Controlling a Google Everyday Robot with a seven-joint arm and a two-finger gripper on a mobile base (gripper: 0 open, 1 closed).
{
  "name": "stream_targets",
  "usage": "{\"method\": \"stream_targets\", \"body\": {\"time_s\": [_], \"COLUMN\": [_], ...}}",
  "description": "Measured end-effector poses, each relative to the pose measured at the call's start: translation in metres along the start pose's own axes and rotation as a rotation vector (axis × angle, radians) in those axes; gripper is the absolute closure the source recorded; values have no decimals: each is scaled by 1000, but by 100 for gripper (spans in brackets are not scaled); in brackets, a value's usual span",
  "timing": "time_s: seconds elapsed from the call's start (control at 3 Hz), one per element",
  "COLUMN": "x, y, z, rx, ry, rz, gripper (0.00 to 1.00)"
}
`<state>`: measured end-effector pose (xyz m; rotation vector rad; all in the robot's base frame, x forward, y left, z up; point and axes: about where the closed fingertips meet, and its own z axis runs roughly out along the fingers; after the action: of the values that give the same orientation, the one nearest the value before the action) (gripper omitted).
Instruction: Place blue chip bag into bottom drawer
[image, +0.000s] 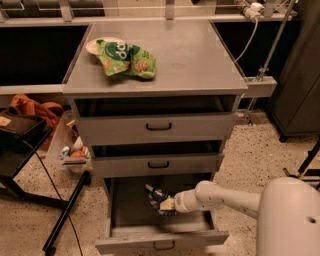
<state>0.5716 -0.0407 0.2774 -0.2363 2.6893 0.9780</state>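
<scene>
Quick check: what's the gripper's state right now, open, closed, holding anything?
Gripper: closed on the blue chip bag, inside the open bottom drawer.

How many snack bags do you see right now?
2. The green snack bag lies on the cabinet top. The blue chip bag is inside the open bottom drawer, at the gripper. Others may be hidden from view.
</scene>
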Motion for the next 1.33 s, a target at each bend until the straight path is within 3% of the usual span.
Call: {"method": "stream_targets", "body": {"time_s": [0.33,0.67,1.33], "x": [24,16,1], "y": [-33,-62,-83], "z": [52,78,101], "rx": [-39,-42,-119], "ry": [104,116,136], "rz": [60,111,142], "gripper": [100,81,34]}}
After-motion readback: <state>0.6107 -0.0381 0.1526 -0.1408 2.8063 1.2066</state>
